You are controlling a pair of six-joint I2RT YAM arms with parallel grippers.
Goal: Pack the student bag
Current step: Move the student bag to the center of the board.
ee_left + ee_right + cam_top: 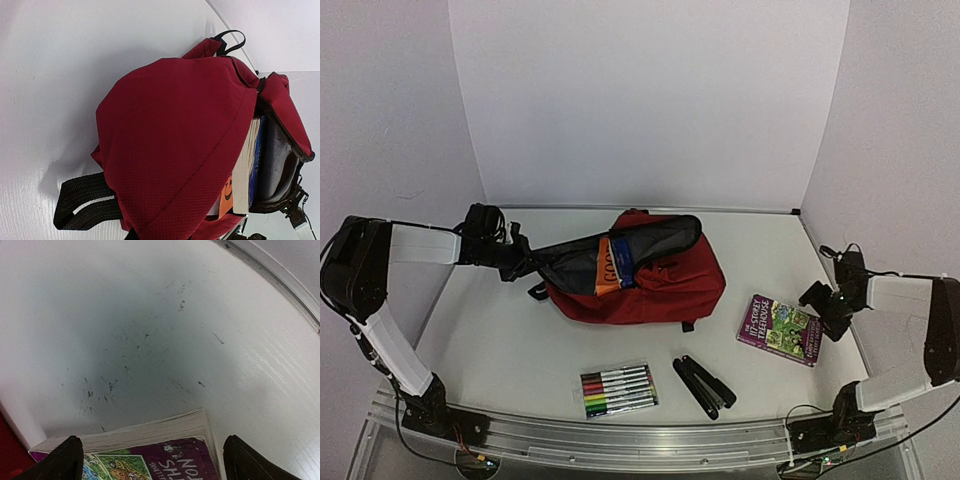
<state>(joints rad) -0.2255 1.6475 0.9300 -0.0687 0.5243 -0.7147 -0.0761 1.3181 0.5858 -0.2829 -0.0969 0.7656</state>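
Straddling the purple book (pixel 778 329) at frame right, the right gripper (pixel 828 308) stands wide; the student bag (pixel 650 285) lies leftward, its mouth pinched by the left gripper (pixel 520 262).

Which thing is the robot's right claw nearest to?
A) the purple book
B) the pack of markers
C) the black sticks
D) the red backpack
A: the right claw stands open right above the purple book, whose cover shows in the claw's own camera.
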